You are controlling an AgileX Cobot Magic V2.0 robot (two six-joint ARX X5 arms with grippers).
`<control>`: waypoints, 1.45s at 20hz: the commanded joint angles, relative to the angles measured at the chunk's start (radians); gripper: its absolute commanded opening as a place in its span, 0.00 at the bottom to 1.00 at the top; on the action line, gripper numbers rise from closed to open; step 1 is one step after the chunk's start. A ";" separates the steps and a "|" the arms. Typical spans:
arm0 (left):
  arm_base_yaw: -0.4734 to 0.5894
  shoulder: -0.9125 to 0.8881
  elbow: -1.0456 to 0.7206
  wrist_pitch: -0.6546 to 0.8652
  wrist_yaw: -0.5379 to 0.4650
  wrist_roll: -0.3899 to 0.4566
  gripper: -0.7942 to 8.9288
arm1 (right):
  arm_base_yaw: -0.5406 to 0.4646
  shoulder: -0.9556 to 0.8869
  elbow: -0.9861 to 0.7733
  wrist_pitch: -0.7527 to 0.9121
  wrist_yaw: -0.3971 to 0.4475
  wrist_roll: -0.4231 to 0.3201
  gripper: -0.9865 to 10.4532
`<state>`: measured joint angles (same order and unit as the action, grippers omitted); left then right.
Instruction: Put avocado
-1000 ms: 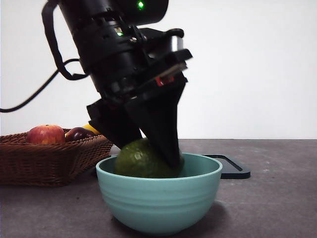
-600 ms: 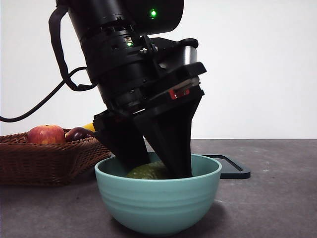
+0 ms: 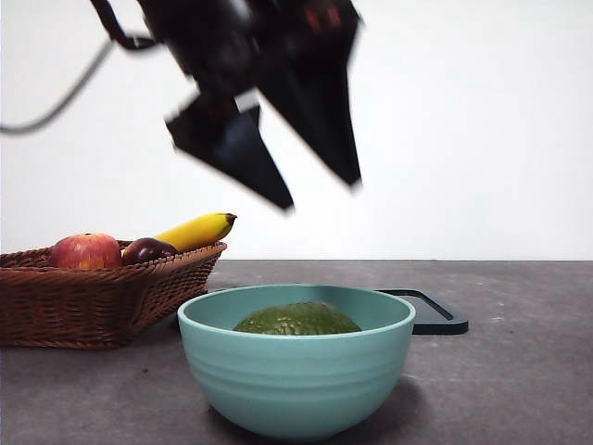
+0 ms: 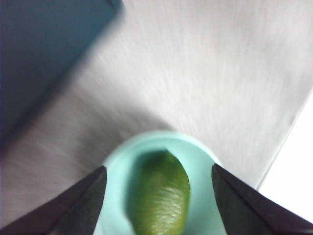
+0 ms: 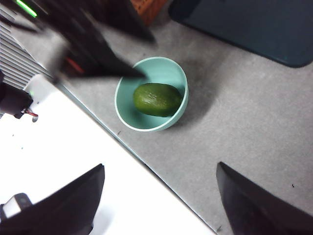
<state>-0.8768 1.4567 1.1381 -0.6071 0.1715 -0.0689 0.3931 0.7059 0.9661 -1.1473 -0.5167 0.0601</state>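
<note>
The dark green avocado [image 3: 296,320] lies on its side inside the teal bowl [image 3: 296,385] at the front middle of the table. My left gripper [image 3: 321,193] hangs open well above the bowl, blurred, with nothing between its jaws. Its wrist view looks straight down on the avocado [image 4: 161,200] in the bowl [image 4: 117,159], the left gripper [image 4: 158,168] open over it. My right gripper [image 5: 160,165] is open and empty, high over the table's near edge, and sees the avocado [image 5: 157,99], the bowl [image 5: 128,120] and the left gripper [image 5: 98,54] beside it.
A wicker basket [image 3: 93,297] at the left holds a red apple [image 3: 85,251], a dark plum [image 3: 148,249] and a banana [image 3: 196,230]. A flat dark tray [image 3: 431,311] lies behind the bowl to the right, and this tray [image 5: 244,24] shows from above too.
The left gripper has opened, let go of the avocado and risen out of the bowl. The avocado now rests low in the bowl.
</note>
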 commanded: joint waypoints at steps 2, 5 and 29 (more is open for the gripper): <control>0.071 -0.113 0.018 -0.010 0.000 -0.022 0.44 | 0.007 0.047 0.019 0.053 0.001 0.010 0.41; 0.172 -0.224 0.018 -0.053 0.006 -0.022 0.43 | 0.007 0.100 0.019 0.090 0.001 0.010 0.41; 0.392 -0.500 0.005 -0.531 0.431 0.167 0.43 | 0.302 0.702 0.019 0.495 0.208 0.008 0.41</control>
<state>-0.4805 0.9531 1.1358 -1.1431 0.5983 0.0818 0.6880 1.3956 0.9665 -0.6556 -0.3111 0.0597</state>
